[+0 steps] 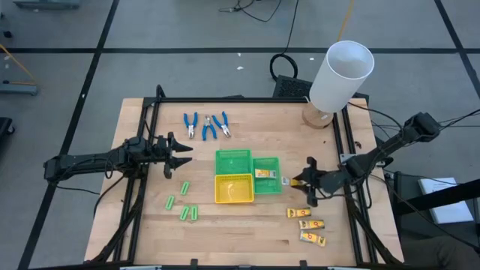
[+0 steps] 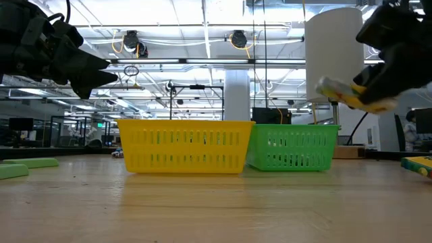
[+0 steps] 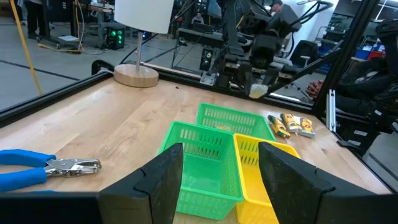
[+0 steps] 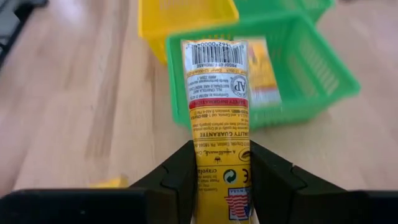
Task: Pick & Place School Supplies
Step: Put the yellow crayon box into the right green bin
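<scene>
From my seat, the left hand [image 1: 182, 154] hovers at nine o'clock on the pale wood-grain tabletop [image 1: 247, 232], its dark angular fingers [image 3: 160, 180] spread wide with nothing between them. Below it, toward seven o'clock, I see four short light-green sticks [image 1: 183, 202], stubby and smooth, scattered loosely on the wood. Up at eleven o'clock lie three small pliers [image 1: 206, 125] with glossy blue handles and grey metal jaws, side by side.

At the centre sit three rectangular baskets of slotted plastic mesh, all touching: a green tray [image 1: 233, 161] toward twelve, a yellow tray [image 1: 234, 189] just under it, and a second green tray [image 1: 267, 185] on their three-o'clock side. Inside that last tray I can make out one yellow-orange packet [image 1: 263, 173] lying flat.

Just past that tray's three-o'clock edge the right hand [image 1: 300, 181] is pinching another packet [image 4: 219, 124], a flat glossy yellow wrapper with a barcode, a red band and small print; in the right wrist view the two fingers [image 4: 180, 177] press on its sides, and it hangs above the tabletop in front of the tray. Toward five o'clock three more packets [image 1: 306, 223] lie in a loose column on the wood. At one o'clock stands a big white cylinder [image 1: 341, 75] on a round wooden base.
</scene>
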`<state>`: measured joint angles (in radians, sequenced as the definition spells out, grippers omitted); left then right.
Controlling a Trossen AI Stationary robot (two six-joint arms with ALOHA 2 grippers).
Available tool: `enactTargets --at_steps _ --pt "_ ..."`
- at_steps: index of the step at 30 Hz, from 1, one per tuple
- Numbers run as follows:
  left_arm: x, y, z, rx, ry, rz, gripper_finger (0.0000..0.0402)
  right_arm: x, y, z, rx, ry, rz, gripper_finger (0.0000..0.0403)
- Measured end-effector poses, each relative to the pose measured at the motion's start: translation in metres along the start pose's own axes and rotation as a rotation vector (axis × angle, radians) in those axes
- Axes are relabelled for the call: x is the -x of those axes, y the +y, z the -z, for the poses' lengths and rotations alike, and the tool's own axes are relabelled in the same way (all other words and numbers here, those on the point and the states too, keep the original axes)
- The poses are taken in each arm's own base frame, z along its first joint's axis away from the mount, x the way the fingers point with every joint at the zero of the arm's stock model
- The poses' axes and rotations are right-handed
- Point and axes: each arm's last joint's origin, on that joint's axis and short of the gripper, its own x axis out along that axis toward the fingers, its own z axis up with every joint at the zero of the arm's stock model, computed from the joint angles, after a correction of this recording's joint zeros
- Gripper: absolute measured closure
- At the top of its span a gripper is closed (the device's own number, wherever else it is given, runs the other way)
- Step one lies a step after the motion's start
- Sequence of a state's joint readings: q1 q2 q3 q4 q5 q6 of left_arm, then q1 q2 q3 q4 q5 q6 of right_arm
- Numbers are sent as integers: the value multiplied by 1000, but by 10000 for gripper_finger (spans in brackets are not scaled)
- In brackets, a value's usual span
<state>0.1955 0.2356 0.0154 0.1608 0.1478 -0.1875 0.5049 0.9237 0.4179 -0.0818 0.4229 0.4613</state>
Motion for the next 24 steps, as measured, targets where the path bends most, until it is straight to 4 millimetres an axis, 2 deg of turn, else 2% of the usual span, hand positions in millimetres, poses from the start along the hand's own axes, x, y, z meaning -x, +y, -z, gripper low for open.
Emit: enactTargets --at_steps 10,24 --pt "0 0 0 0 0 0 188 -3 3 -15 69 -138 -34 287" --pt "0 0 0 0 0 0 188 -27 16 -24 170 -264 -56 287"
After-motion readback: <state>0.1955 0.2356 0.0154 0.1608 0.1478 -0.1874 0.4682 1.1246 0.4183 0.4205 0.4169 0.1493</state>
